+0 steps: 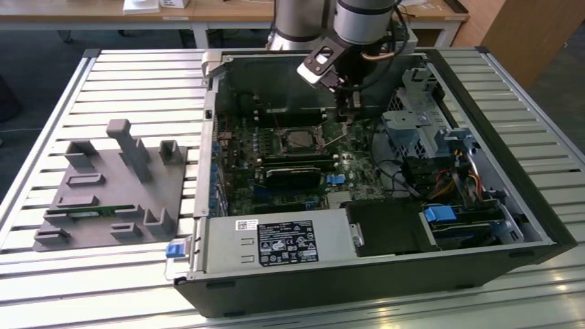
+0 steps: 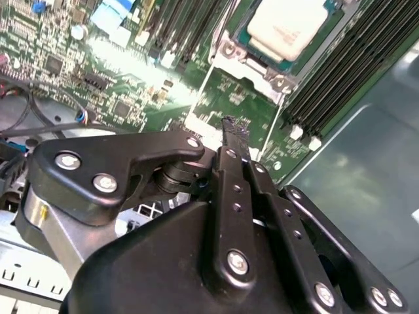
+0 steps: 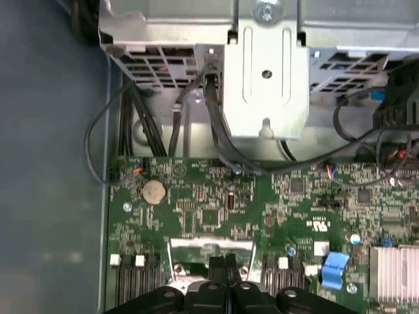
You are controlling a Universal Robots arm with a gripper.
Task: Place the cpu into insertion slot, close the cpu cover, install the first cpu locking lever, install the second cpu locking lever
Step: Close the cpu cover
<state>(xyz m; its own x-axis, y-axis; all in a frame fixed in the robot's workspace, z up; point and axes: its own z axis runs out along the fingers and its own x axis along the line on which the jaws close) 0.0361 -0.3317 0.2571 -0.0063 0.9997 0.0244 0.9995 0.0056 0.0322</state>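
the cpu runs off the edge in the second wrist view, where the gripper and its black linkage hide much of the motherboard. in the first wrist view the gripper covers part of the socket's metal frame. in the exterior view the arm is cropped, the socket's levers too small to make out.

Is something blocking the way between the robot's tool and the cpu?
Yes, the socket's raised metal cover frame. In the second wrist view, the shut tool hangs at the far end of that open frame, which lies between it and the cpu.
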